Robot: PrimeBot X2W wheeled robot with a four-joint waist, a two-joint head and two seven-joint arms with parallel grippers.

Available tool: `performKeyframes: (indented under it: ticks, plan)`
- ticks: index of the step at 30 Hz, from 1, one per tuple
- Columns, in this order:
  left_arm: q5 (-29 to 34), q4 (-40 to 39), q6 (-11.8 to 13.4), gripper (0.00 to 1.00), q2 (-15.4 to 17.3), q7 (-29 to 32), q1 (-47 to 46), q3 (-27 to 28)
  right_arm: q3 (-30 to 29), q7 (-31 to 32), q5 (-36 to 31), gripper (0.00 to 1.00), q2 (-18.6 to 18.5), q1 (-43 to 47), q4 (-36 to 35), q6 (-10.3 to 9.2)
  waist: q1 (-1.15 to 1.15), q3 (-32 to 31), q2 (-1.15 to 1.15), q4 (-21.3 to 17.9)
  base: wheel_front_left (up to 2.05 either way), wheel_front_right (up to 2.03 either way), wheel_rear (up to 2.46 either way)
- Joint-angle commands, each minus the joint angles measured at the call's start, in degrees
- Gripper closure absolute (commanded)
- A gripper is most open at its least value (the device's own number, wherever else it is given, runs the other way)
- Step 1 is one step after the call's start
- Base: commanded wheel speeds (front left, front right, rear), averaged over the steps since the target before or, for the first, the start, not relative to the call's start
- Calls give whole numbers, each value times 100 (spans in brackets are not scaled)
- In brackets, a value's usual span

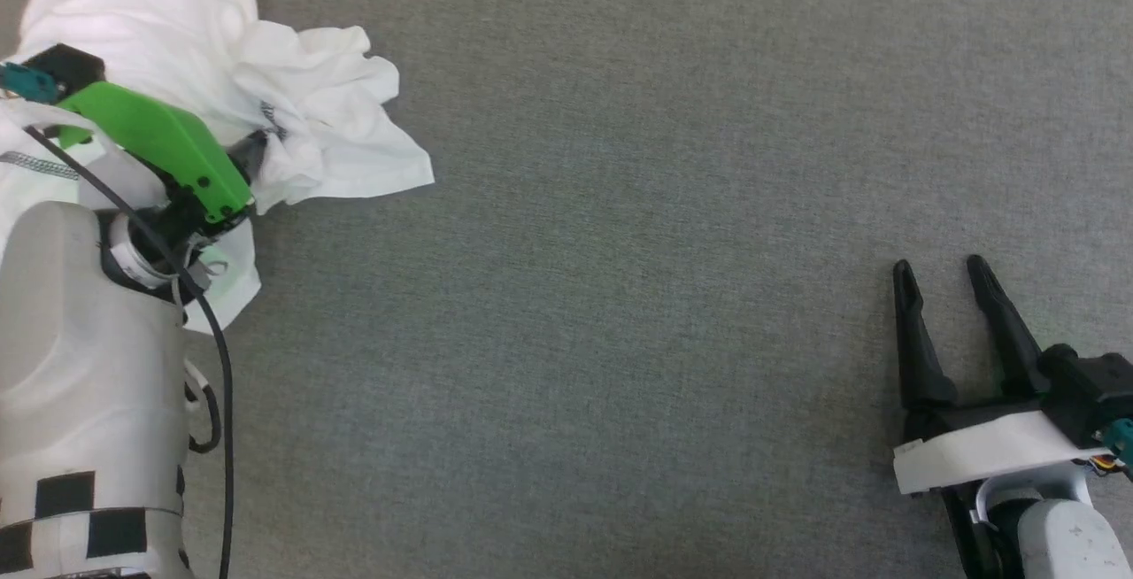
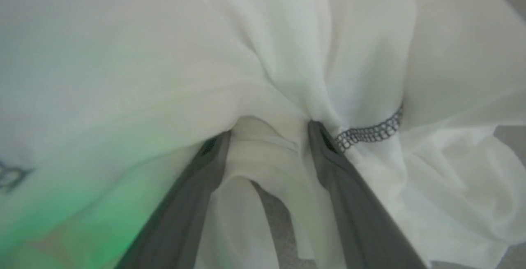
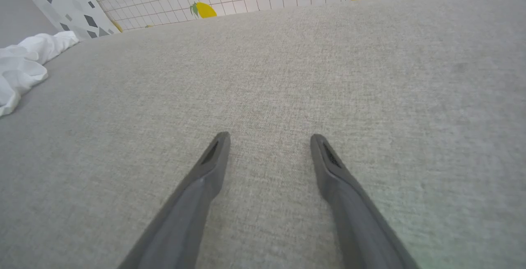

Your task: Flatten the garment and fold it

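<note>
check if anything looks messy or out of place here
Yes: the garment is not flat. It lies crumpled in a heap at the head view's upper left, with folds bunched between the spread fingers of the left claw. The right claw is open over bare grey surface. No damage shows.

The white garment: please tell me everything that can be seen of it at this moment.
The garment is white, thin, soft-looking cloth. It lies crumpled in a heap on the grey surface, at the head view's upper left, not flattened. A grey stitched seam crosses one fold. The left gripper reaches into it, fingers apart, with cloth bunched between them. The right gripper is far from it.
</note>
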Motion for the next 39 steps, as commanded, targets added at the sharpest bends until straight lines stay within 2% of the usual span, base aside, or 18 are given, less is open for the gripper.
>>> performKeyframes:
  ticks: [1,2,3,5,6,9,12,17,21,27,34,39]
  plan:
    - [-59,198,101,0,-165,180,321,-85,23,4,-1,0,-3,-84,42,-9,0,116,-1,-93,0,0,0]
    - [-26,120,149,85,-138,95,379,-68,37,-3,10,0,-3,-81,57,-9,0,94,-1,-76,0,0,0]
    - [-14,58,198,100,-121,-37,419,-19,50,-9,14,0,-3,-75,69,-9,0,69,-1,-61,0,0,0]
    - [42,-77,277,100,-89,-370,497,55,70,-19,11,0,-3,-52,105,-9,0,-10,-1,-11,0,0,0]
    - [137,-164,401,100,-45,-723,518,131,82,-24,8,0,-3,-37,123,-9,0,-64,-1,17,0,0,0]
    - [234,-410,557,100,-77,-1489,514,283,114,-37,0,0,-3,-12,184,-9,0,-258,-1,89,0,0,0]
    - [233,-755,458,100,-108,-2226,347,395,127,-64,17,0,-3,23,258,-9,0,-511,-1,175,0,0,0]
    - [308,-1177,-24,100,107,-3022,-199,327,259,-168,151,0,-3,35,498,-9,0,-998,-1,133,0,0,0]
    - [415,-1342,-284,100,293,-3161,-857,137,379,-299,344,0,-3,78,764,-9,0,-1436,-1,-4,0,0,0]
    - [483,-1267,-599,100,264,-2925,-2233,-338,538,-491,619,0,-3,139,1141,-9,0,-1910,-1,-347,0,0,0]
    - [456,-777,-890,100,-82,-2778,-3726,-796,704,-641,845,0,-3,119,1457,-9,0,-2151,-1,-826,0,0,0]
    - [176,-297,-1027,100,-560,-2760,-4398,-932,731,-703,950,0,-3,126,1621,-9,0,-2235,-1,-1126,0,0,0]
